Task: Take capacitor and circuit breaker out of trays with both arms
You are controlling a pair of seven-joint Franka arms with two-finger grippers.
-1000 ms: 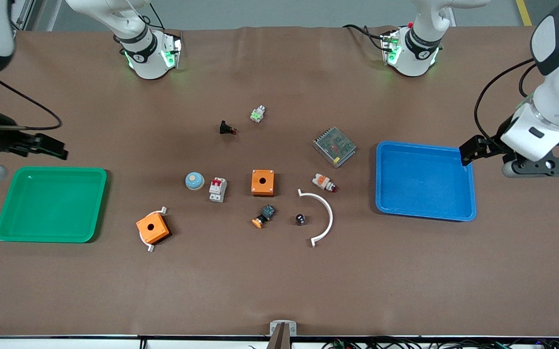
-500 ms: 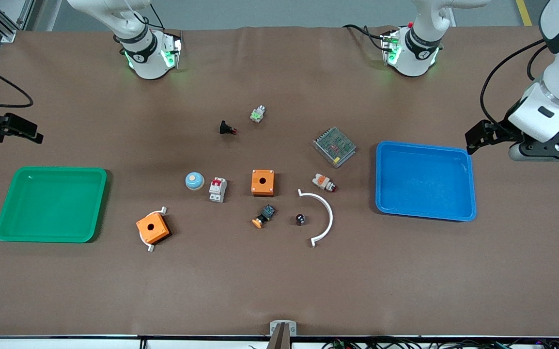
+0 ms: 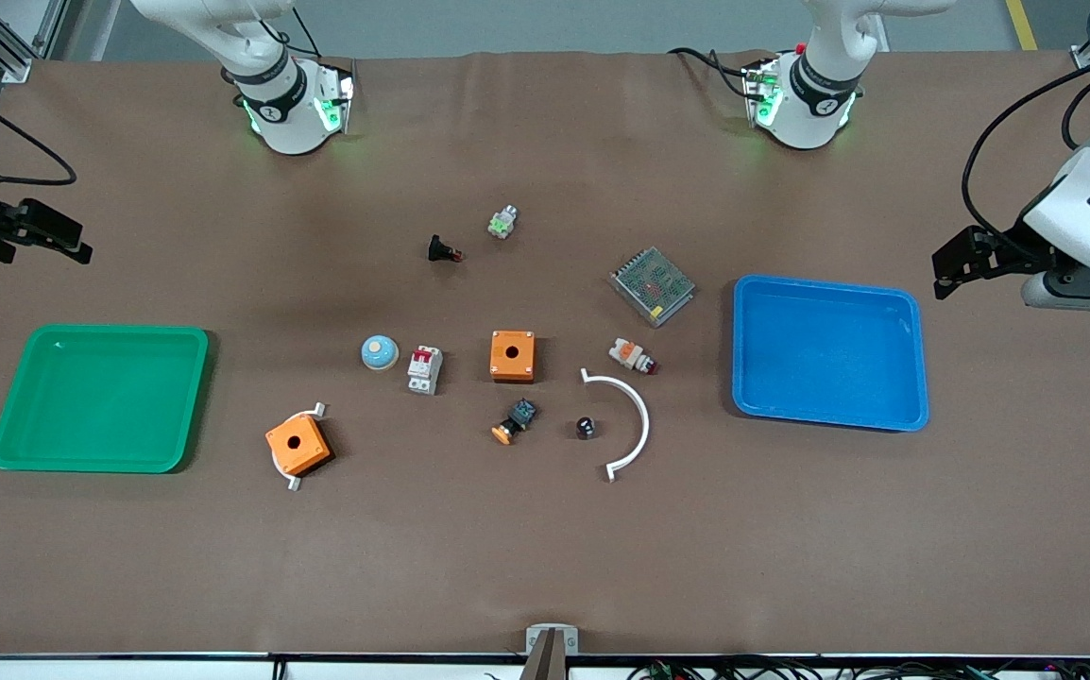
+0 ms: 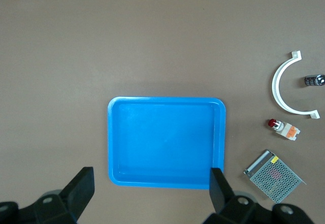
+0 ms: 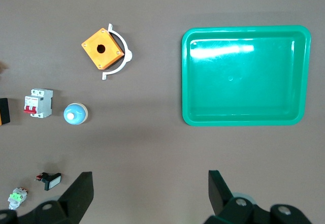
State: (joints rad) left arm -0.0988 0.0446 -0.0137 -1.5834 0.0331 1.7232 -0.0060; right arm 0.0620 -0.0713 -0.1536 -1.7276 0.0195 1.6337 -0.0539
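The capacitor (image 3: 586, 427), a tiny black cylinder, lies inside the white arc near the table's middle; it also shows in the left wrist view (image 4: 315, 80). The breaker (image 3: 424, 368), a white block with red levers, lies beside a blue dome; it also shows in the right wrist view (image 5: 38, 103). My left gripper (image 3: 944, 272) is open and empty over bare table just off the blue tray (image 3: 828, 351), as the left wrist view (image 4: 151, 191) shows. My right gripper (image 3: 68, 242) is open and empty over bare table by the green tray (image 3: 99, 398), also seen in its own wrist view (image 5: 150, 191).
Around the middle lie two orange boxes (image 3: 512, 356) (image 3: 298, 446), a white arc (image 3: 635, 425), a mesh power supply (image 3: 653, 285), a white-and-orange part (image 3: 631, 356), a blue dome (image 3: 379, 352), an orange-capped button (image 3: 514, 420), a black button (image 3: 442, 250) and a green-white part (image 3: 502, 223).
Both grippers have drawn outward toward their own ends of the table, away from the trays. Nothing on the table has moved.
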